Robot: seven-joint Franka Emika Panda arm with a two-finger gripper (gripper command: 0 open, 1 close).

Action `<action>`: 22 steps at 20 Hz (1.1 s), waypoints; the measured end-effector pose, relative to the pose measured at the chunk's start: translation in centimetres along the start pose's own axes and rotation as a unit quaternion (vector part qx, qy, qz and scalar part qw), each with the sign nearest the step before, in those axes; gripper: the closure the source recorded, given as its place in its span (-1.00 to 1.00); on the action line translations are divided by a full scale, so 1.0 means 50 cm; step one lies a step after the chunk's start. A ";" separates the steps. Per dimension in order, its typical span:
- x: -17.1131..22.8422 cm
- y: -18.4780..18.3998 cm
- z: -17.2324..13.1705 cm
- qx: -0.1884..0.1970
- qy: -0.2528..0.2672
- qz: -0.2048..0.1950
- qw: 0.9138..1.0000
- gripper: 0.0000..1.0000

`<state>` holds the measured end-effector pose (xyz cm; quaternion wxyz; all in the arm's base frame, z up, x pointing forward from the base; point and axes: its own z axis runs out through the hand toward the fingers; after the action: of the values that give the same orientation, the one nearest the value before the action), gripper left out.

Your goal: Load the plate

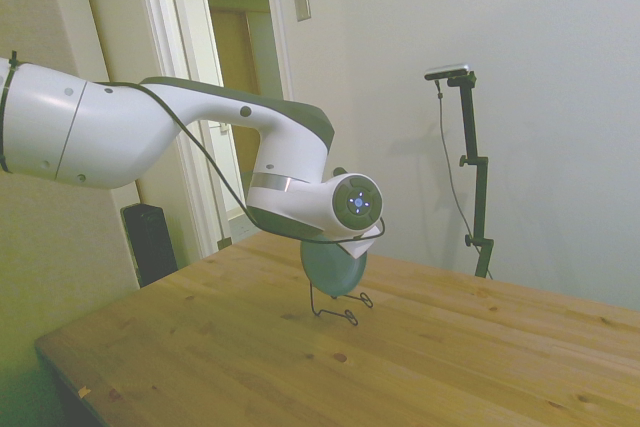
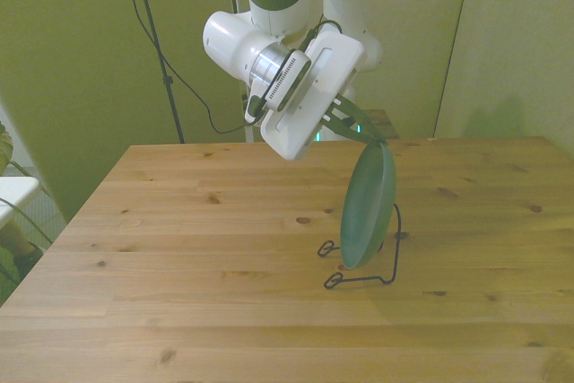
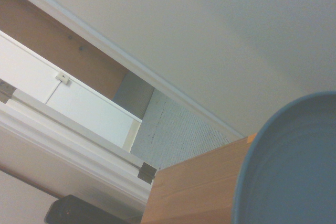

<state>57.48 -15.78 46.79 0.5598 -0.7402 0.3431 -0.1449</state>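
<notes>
Plate (image 2: 368,205): we see it held on edge just above the wire rack (image 2: 363,266), near the table's (image 2: 179,248) middle.
Gripper (image 2: 357,125): at the plate's top rim; its fingers are closed on the rim.

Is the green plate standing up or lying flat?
Standing up. The plate is held on its edge just above the black wire rack on the table, leaning slightly, with the gripper at its top rim.

plate (image 2: 368,208): held on edge just above rack (image 2: 363,275) | rack: on table (image 2: 179,248), mid-right in front view | gripper (image 2: 359,127): at plate's top rim
</notes>
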 end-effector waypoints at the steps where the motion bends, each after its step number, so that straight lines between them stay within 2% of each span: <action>1: -0.001 0.003 0.001 0.001 -0.002 0.001 1.000 1.00; 22: -0.003 0.052 0.002 -0.001 -0.004 0.008 1.000 1.00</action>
<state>56.53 -15.99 44.38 0.5617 -0.7385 0.3468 -0.1375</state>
